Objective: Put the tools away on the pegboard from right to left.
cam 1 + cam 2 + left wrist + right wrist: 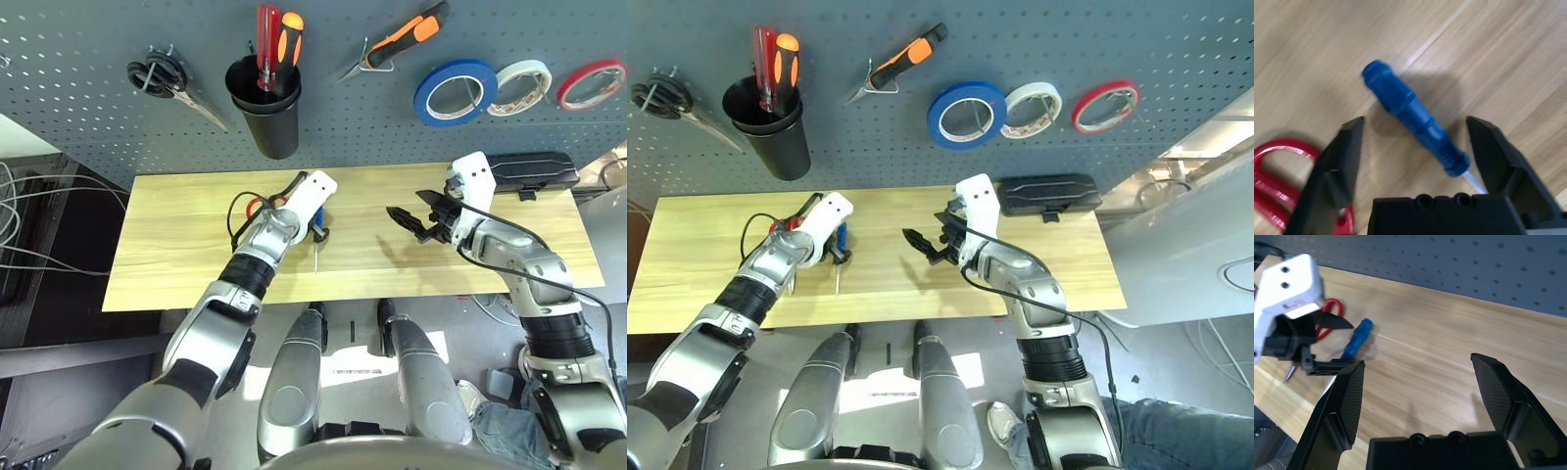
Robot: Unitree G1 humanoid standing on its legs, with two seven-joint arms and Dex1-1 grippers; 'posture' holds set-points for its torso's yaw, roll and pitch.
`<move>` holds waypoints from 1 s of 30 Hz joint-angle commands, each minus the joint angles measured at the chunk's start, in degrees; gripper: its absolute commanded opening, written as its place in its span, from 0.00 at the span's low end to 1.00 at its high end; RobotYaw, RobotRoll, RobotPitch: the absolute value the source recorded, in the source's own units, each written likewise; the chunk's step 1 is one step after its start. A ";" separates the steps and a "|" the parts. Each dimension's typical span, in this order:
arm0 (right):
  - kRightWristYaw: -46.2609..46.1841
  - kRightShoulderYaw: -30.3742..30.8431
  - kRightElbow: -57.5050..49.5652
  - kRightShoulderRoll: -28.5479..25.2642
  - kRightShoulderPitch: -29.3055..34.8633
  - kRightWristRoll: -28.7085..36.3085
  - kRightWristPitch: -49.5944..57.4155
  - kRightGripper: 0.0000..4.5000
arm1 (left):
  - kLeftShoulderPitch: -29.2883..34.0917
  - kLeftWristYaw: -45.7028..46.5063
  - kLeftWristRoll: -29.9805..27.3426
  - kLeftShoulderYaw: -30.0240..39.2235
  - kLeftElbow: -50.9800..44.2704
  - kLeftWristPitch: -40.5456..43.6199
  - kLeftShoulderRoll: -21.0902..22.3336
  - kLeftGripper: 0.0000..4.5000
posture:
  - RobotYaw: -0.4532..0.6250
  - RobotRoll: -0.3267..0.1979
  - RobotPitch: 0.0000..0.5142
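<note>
Fingers of my left gripper (1413, 147) stand apart on either side of the slim blue-handled screwdriver (1413, 117), one black finger (1339, 161) on each flank, and they hold nothing yet. In the left wrist view the handle runs slantwise through the gap, its butt end away from the palm and its steel shaft slipping out of sight under the gripper body. The jaws do not sit square across it, so as I judge it the closing turns on that slant: the fingers should meet the handle near its collar, not at the butt.

Just beside the left finger lie the red-handled scissors (1276, 166), near enough that I reckon a careless close could nudge them.

Farther out, my right gripper (416, 217) hovers over the pale wooden tabletop (196, 196) with its fingers wide and empty, well apart from the screwdriver and pointing towards it. The left hand is plainly the nearer one.

Beyond both hands stands the large dark grey perforated pegboard (78, 59). The blue tape roll (455, 92) and the orange-and-black-handled utility knife (397, 41) already hang there, and the black cup (265, 110) sits to their left, up and away from the left hand, where I expect the screwdriver belongs.
</note>
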 commanded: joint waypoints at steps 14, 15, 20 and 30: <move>10.20 2.36 0.00 -6.26 -1.16 -1.33 -5.09 1.00 | 7.88 1.31 -3.74 3.60 -13.15 -8.70 -0.36 0.12 | 0.53 0.62 0.68; 12.42 2.63 -0.41 -7.56 -0.88 -0.76 -4.69 1.00 | 9.39 0.34 -5.38 4.28 -17.27 -12.79 -0.40 0.12 | 0.53 0.62 0.68; 19.38 3.07 0.26 -11.70 -0.08 0.31 -6.17 1.00 | 16.32 -9.25 -15.19 5.06 -33.63 -31.50 -0.78 0.12 | 0.54 0.62 0.66; 25.34 3.13 1.69 -10.50 -2.85 1.95 -11.37 1.00 | 13.75 -7.81 -32.21 12.20 -54.67 -22.34 -3.32 0.12 | 0.54 0.62 0.66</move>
